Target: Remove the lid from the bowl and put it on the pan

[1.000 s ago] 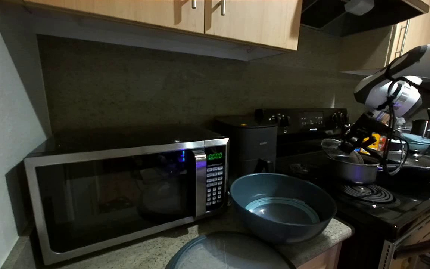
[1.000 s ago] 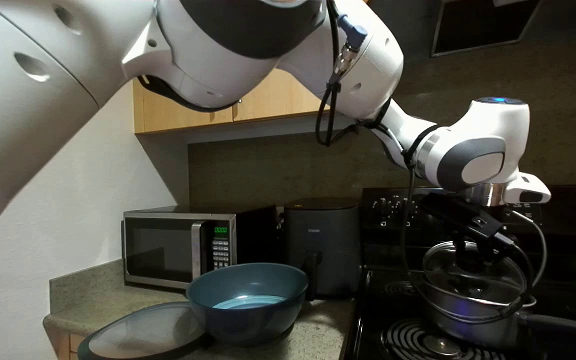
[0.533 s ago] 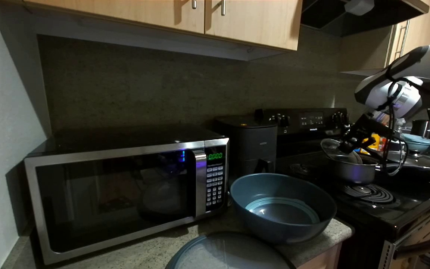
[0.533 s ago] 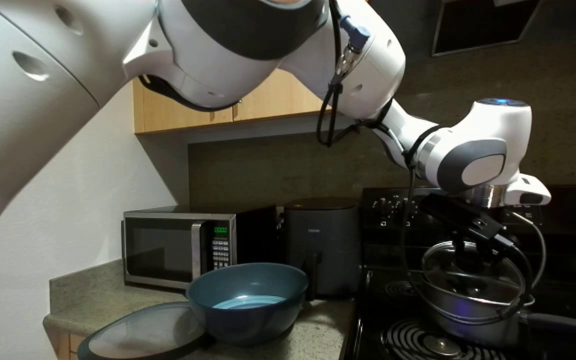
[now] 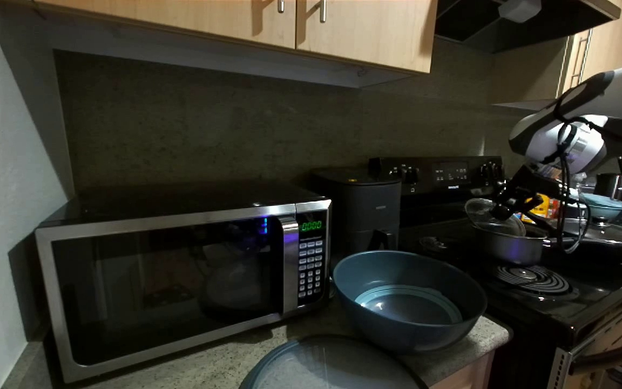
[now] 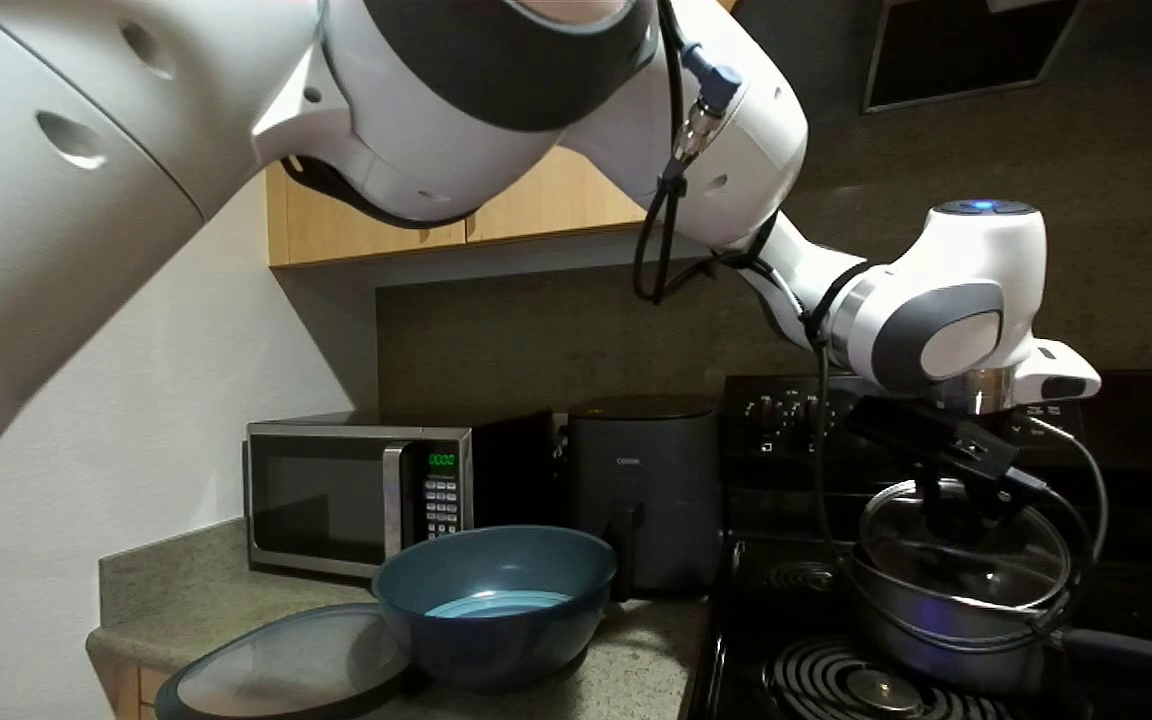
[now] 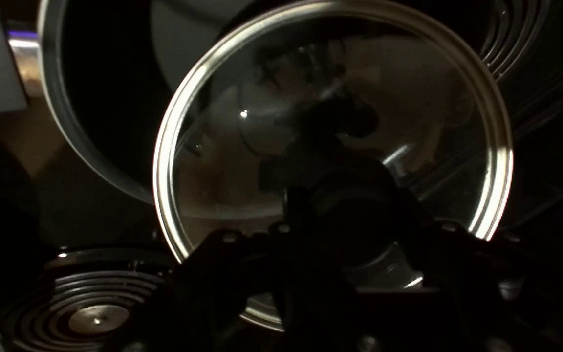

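By the look of things, the robot is dealing with the second half of the task, setting the clear, round glass lid point(image 6: 1004, 563) with a shiny metal rim on the silver-grey metal saucepan point(image 5: 513, 251) with a dark interior, which is standing on the black coil-burner stove point(image 5: 548, 309). The first half is counting as done: the wide, blue-grey bowl point(image 6: 496, 645) with a flared rim is sitting uncovered on the speckled stone counter point(image 6: 641, 650), well apart from the glass lid.

The glass lid is hanging at a tilt above the saucepan; whether its lower edge is touching the saucepan's rim, the views are not making clear. In the wrist view it is appearing off-centre, leaving part of the saucepan's dark mouth showing on the side of the long, dark handle point(image 6: 1136, 650). The next move is probably calling for a slight shift toward that handle, a levelling of the glass lid, a gentle lowering until the rims are meeting, and only then a release.

The black two-fingered gripper point(image 6: 958, 520) is holding the glass lid by its middle, its jaws standing part-way apart, neither wide nor fully together; exactly what they are clasping there is hiding in shadow. In an exterior view the white, jointed robot arm point(image 6: 746, 150) is arching across from the upper left, its forearm sloping down and its wrist bending over the stove, so the gripper is pointing down at a slant.
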Motion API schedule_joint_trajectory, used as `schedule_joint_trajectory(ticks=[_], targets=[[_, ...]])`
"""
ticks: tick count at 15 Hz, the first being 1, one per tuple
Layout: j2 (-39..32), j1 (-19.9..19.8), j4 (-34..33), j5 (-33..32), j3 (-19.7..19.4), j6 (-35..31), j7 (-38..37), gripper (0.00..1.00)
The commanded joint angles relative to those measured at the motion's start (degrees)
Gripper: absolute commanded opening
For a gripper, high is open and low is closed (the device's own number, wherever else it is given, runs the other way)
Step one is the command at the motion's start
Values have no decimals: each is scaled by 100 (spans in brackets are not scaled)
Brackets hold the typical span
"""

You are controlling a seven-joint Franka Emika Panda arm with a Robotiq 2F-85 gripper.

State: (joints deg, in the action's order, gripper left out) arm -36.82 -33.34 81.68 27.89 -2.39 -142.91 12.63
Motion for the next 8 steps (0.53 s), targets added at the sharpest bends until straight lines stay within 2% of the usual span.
schedule_joint_trajectory(ticks=[1, 2, 5, 6, 7, 8], targets=[[-58, -84, -40, 105, 152, -222, 210, 23], [-82, -107, -45, 132, 206, -309, 274, 48], [-83, -105, -52, 123, 194, -287, 258, 48], [-83, -105, -52, 123, 193, -287, 258, 23], [510, -75, 635, 324, 322, -386, 525, 23], [471, -250, 582, 534, 584, -436, 986, 23]])
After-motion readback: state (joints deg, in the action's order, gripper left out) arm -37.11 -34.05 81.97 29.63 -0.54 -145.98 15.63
